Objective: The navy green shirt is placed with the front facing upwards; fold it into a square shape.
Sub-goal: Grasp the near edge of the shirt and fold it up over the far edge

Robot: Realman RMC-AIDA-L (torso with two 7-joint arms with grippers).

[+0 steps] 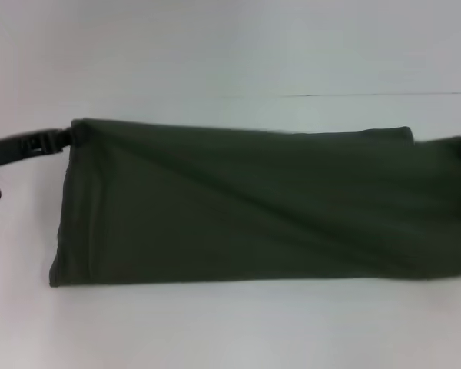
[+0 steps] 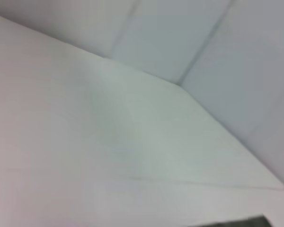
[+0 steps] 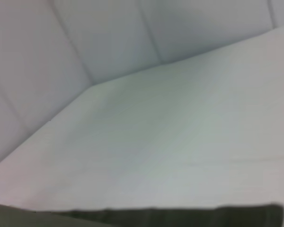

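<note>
Navy green shirt (image 1: 246,207) folded; left end effector (image 1: 60,139) touches its corner.

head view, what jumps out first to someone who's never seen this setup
The navy green shirt dominates: a long dark band, already folded lengthwise, stretched across the white table with diagonal creases and no lettering showing. At its far left corner the left gripper meets the cloth, its black arm coming in from the left edge. The shirt's right end runs off the picture, where the right gripper is not visible.
</note>
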